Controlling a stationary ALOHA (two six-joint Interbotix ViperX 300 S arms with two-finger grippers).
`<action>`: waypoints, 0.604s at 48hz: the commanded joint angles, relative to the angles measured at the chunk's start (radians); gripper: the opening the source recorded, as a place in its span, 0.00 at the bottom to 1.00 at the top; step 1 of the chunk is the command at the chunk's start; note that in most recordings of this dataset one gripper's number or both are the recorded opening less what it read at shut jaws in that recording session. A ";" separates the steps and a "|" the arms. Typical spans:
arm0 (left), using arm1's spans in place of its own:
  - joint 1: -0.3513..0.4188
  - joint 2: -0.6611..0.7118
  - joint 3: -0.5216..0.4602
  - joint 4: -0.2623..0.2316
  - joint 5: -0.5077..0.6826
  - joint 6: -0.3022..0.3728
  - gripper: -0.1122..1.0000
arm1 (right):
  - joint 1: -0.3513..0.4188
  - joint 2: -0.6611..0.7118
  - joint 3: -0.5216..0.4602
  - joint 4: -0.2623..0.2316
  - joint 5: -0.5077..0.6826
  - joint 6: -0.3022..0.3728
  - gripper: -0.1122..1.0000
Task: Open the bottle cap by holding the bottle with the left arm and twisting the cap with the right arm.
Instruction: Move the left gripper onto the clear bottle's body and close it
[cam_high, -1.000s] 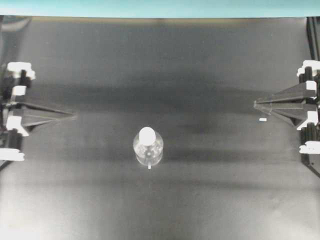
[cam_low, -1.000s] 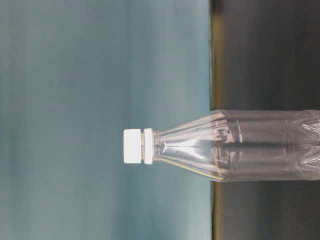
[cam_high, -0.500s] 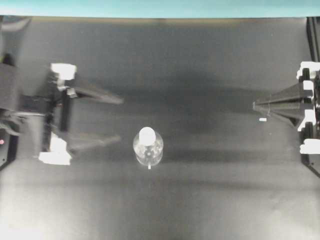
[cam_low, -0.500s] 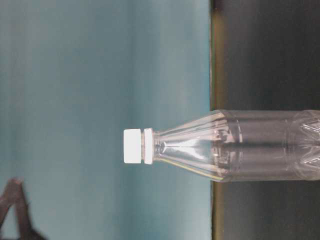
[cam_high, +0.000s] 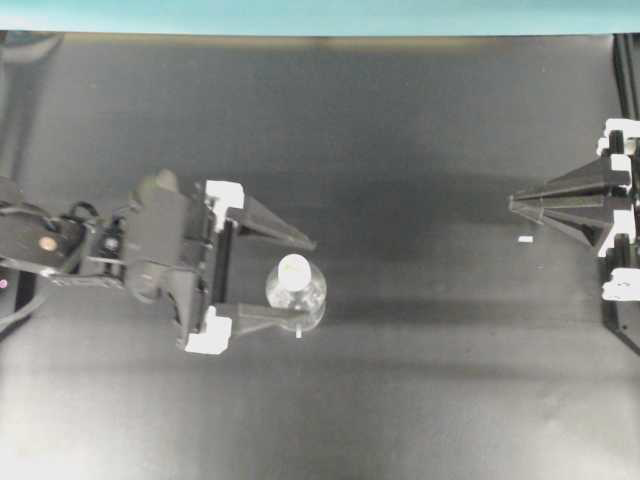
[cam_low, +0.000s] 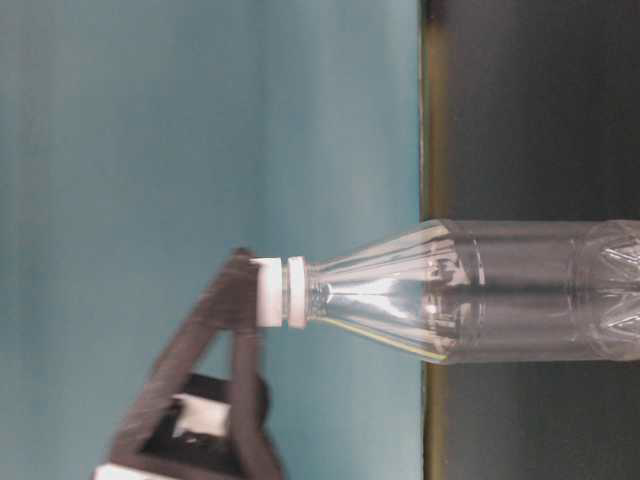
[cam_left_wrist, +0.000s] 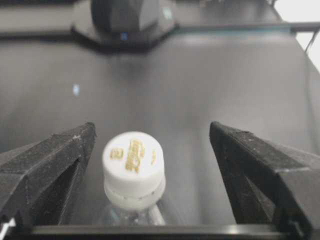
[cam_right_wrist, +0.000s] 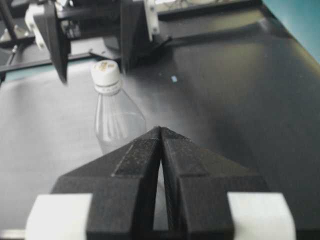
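Mid-counter (cam_high: 420, 130), the bottle (cam_high: 296, 300) stands upright, white bottle cap (cam_high: 293, 269) still on. Left gripper (cam_high: 306, 281) has its jaws spread wide, one finger either side of the bottle; overhead, the near finger tip overlaps the clear body, contact not confirmed. Right gripper (cam_high: 512, 203) is parked at the far right edge, well apart from the bottle, jaws pressed together, holding nothing. Step in hand, as I read it: left arm securing the bottle. To do it well: the jaws look to be at cap height, so drop them to the shoulder or body before closing and leave the cap free for the right arm; centre the bottle between the fingers first, since the left wrist view shows the cap (cam_left_wrist: 133, 169) sitting closer to one finger than the other, and an off-centre close could tip it. Clear plastic will flex, so close gently. View differences: the table-level camera shows the finger tips level with the cap (cam_low: 266, 291), which overhead cannot give; the right wrist view shows only the bottle's (cam_right_wrist: 118, 122) upper part with the left fingers behind it.
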 joint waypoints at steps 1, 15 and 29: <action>0.015 0.026 -0.006 0.003 -0.020 -0.008 0.99 | -0.009 0.005 -0.021 0.003 -0.002 0.020 0.10; 0.021 0.158 0.021 0.003 -0.118 -0.054 0.99 | -0.008 0.003 -0.025 0.003 0.008 0.040 0.10; 0.012 0.296 0.035 0.003 -0.176 -0.097 0.99 | -0.008 -0.009 -0.032 0.003 0.031 0.052 0.10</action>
